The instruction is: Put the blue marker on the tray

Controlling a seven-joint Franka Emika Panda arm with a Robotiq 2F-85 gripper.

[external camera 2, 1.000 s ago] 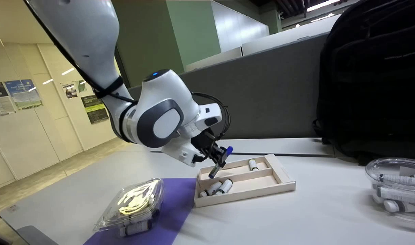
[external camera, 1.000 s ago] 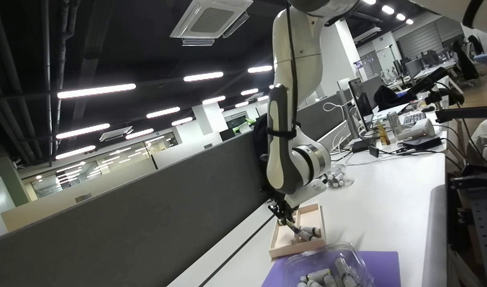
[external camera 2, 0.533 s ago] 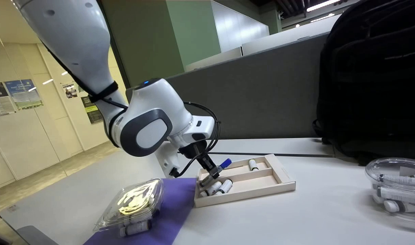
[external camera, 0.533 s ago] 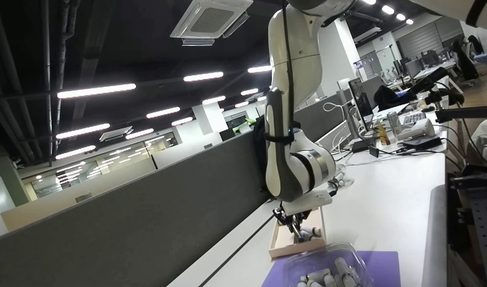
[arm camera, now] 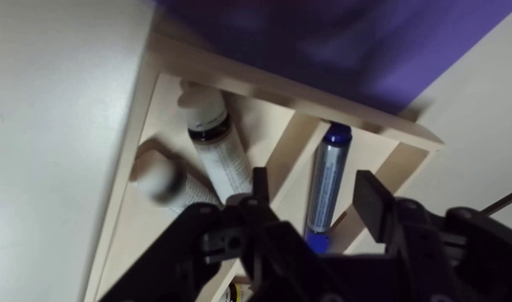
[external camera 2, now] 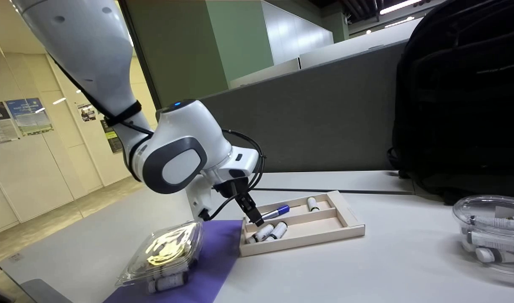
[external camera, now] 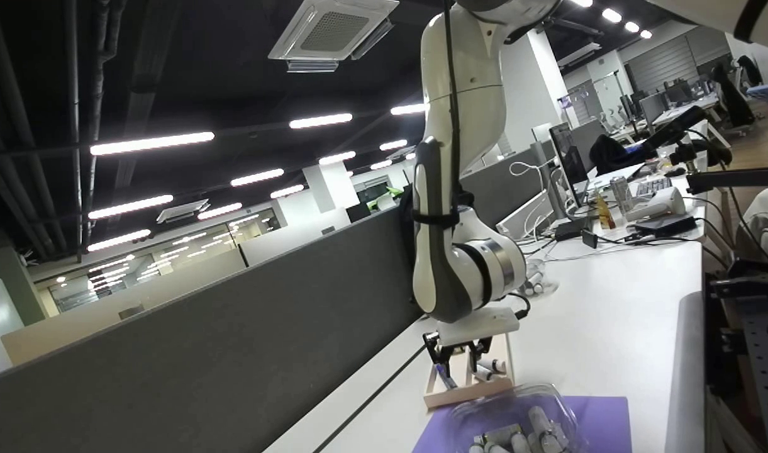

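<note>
White surface bears wooden tray, lower centre of an exterior view; blue marker lies in its compartment right of centre in the wrist view; gripper stands wide astride it; step seemingly release, next presumably a clear lift.

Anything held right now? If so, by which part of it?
Nothing. The end effector is open: in the wrist view its jaws stand apart, a gap on each side of the blue marker, which is in the tray.
</note>
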